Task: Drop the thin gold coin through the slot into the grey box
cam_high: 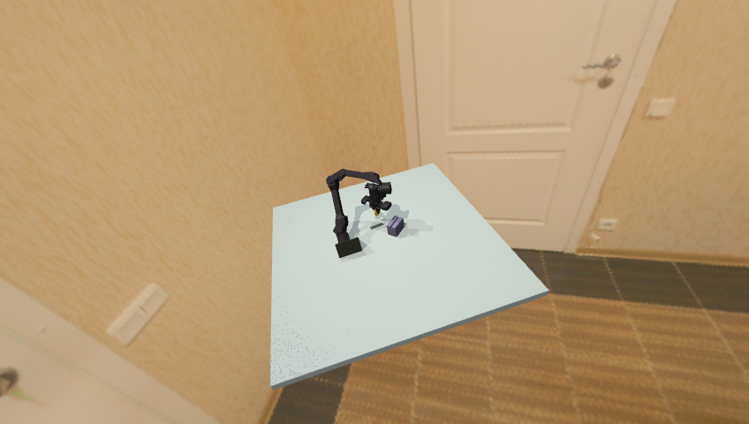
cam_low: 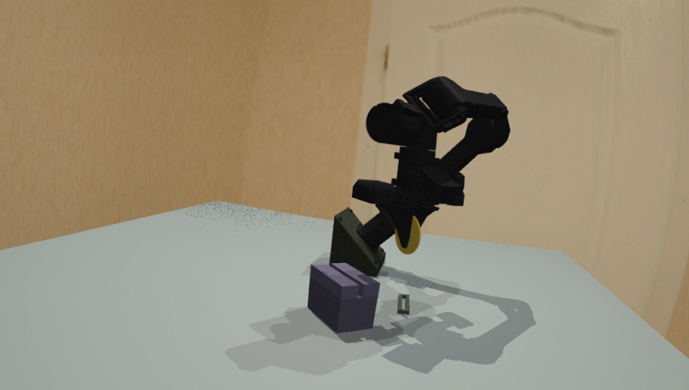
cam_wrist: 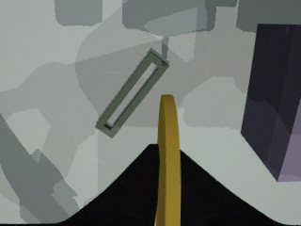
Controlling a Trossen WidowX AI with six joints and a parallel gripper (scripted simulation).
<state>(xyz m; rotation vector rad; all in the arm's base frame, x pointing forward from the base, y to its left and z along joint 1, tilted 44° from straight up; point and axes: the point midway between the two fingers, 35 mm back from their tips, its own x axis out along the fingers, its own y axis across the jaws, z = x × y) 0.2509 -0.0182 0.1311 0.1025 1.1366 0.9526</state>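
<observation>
Arm arched high, wrist pointing down; the gripper [cam_low: 409, 227] gripped the coin [cam_low: 408, 240] edge-on, above and just beside the box [cam_low: 342, 296].

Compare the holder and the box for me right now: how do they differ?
The holder is a small, low, dark-green frame, open at the top with nothing in it; the box is a far bigger, taller, purple-grey block, closed except for a narrow slot in its lid. Both rest on the table, side by side but apart, while the gripper holds the coin above them.
</observation>
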